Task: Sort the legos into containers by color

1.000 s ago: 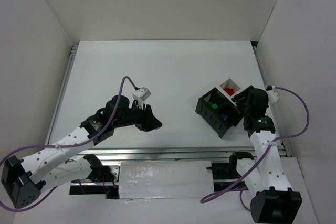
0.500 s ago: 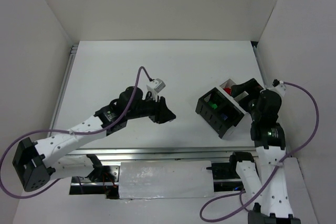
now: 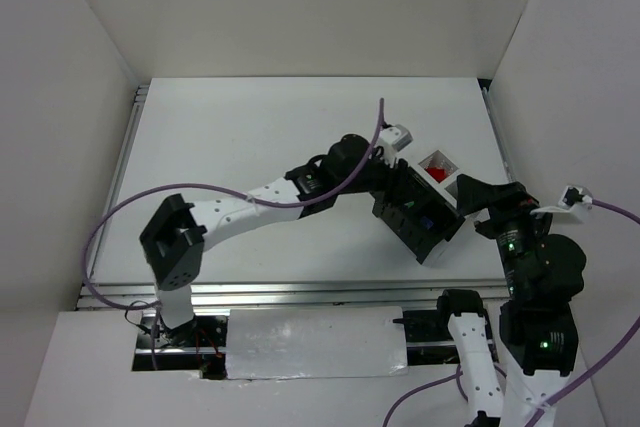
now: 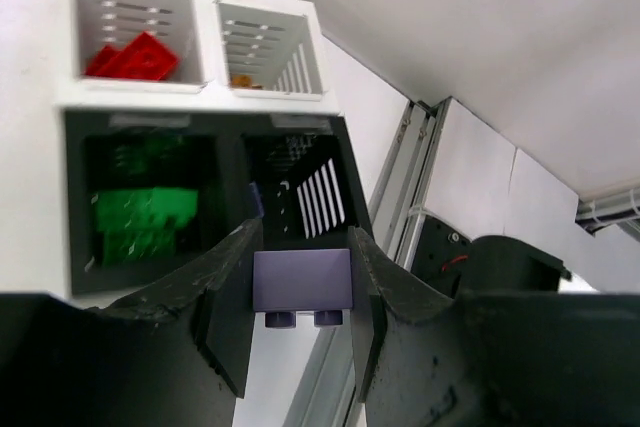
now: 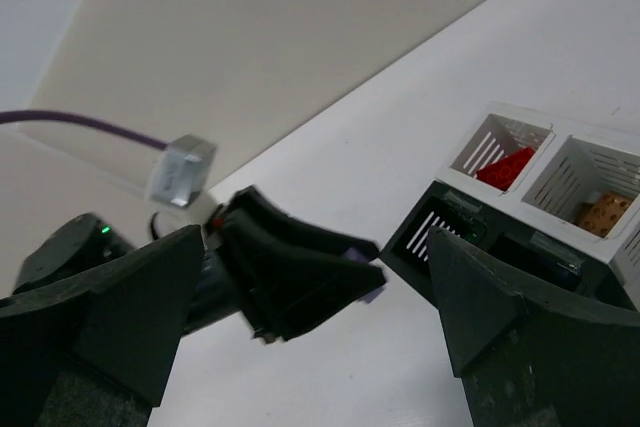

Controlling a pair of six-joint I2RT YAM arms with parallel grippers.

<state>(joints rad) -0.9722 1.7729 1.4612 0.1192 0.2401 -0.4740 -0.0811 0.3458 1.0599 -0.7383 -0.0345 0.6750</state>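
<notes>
My left gripper (image 4: 302, 265) is shut on a lavender lego (image 4: 301, 281) and holds it just above the near edge of the containers (image 4: 62, 97). The dark cell (image 4: 300, 192) lies right ahead of it and holds a bit of lavender. The other cells hold green legos (image 4: 140, 219), red legos (image 4: 135, 53) and a brown-orange piece (image 4: 243, 78). From above, the left gripper (image 3: 400, 195) is over the block (image 3: 436, 243). My right gripper (image 3: 478, 197) is open and empty, right of the block. In its own view (image 5: 310, 332) it looks at the left gripper (image 5: 310, 282) and the containers (image 5: 455, 232).
White walls close in the table (image 3: 250, 147) at the back and on both sides. A metal rail (image 3: 300, 292) runs along the near edge. The left arm (image 3: 250, 209) stretches across the middle of the table, with its purple cable looping above.
My left arm has swung far to the right, from mid-table to over the containers, with the lavender lego in it. My right gripper has risen well up from the block.
</notes>
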